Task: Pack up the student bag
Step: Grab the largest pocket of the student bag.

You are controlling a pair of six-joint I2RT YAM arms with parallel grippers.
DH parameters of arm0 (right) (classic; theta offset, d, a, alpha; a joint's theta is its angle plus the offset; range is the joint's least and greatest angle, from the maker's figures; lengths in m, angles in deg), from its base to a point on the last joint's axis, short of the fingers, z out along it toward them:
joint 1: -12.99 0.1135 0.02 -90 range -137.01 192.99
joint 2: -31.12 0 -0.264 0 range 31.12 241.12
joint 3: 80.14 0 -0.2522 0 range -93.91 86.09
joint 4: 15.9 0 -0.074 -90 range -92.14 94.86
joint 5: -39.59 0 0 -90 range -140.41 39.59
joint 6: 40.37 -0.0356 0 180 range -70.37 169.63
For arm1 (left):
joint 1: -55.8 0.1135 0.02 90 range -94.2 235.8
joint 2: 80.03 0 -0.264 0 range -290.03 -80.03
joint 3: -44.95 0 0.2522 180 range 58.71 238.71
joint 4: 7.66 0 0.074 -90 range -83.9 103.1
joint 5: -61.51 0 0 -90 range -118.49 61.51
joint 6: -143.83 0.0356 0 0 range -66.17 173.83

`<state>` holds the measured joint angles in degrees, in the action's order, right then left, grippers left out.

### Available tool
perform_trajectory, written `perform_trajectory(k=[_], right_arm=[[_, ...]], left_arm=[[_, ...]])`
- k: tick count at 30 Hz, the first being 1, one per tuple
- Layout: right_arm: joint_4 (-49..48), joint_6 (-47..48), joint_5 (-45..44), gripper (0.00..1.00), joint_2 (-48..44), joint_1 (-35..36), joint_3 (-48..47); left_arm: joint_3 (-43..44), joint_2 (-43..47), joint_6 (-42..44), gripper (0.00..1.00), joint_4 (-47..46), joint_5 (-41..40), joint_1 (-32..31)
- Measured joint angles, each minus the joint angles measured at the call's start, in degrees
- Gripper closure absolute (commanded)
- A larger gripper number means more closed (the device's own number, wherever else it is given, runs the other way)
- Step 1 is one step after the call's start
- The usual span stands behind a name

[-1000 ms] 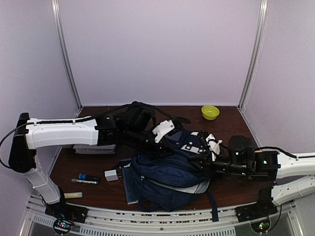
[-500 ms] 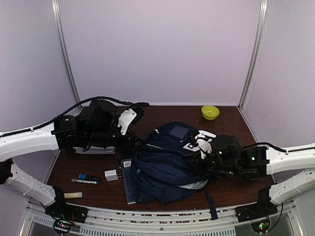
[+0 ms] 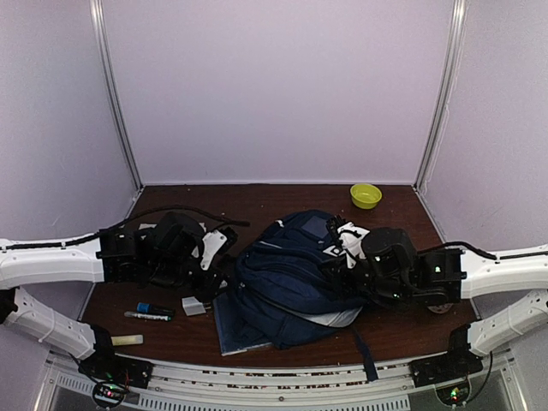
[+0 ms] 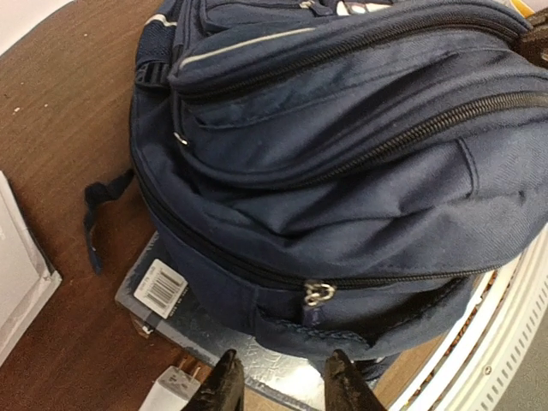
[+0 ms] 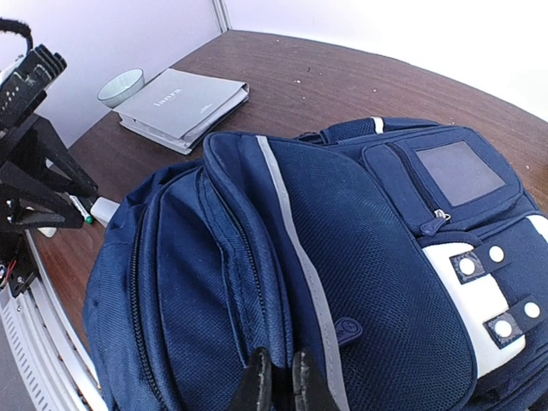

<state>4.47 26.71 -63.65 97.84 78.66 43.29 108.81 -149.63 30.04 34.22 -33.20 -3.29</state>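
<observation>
The student bag point(image 3: 287, 278), navy with a pale stripe and a white buckle patch, lies bulging at mid-table. In the right wrist view my right gripper point(image 5: 278, 381) is shut on a raised fold of the student bag point(image 5: 342, 257) beside the stripe. It reaches in from the right in the top view, where the right gripper point(image 3: 336, 261) rests on the bag's top. My left gripper point(image 4: 282, 381) stands open at the bag's left side, holding nothing, just short of a silver zipper pull point(image 4: 318, 294). The left gripper point(image 3: 224, 270) sits low by the bag.
A dark blue book point(image 4: 171, 300) with a barcode lies partly under the bag. A white charger point(image 3: 195, 304), a marker point(image 3: 154, 310) and a pale stick point(image 3: 127, 340) lie front left. A grey book point(image 5: 184, 98) and small bowl point(image 5: 120, 86) lie far left, a yellow-green bowl point(image 3: 366, 195) at the back.
My left arm has drawn back off the bag, leftward and down to its side, its jaws now apart. My right gripper has moved left, holding the bag and bunching it.
</observation>
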Motion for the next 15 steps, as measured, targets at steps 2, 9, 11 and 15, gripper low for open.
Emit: perform_trajectory(k=[2, 9, 11, 15], right_arm=[[0.17, 0.0, -0.24, 1.0, 0.5, 0.0, -0.52], [0.94, 0.11, -0.33, 1.0, 1.7, 0.0, -2.05], [0.96, 0.13, -0.33, 1.0, 1.7, 0.0, -2.08], [0.98, 0.11, -0.31, 1.0, 1.81, 0.0, -2.08]], left_arm=[[-1.62, 0.37, -0.2, 0.7, -1.53, 1.84, 0.0], [-2.64, -2.16, -0.2, 0.75, -6.88, 4.76, 0.0], [-2.64, -3.76, -0.2, 0.75, -7.91, 4.74, 0.0], [-2.67, -5.77, -0.2, 0.74, -9.53, 4.33, 0.0]])
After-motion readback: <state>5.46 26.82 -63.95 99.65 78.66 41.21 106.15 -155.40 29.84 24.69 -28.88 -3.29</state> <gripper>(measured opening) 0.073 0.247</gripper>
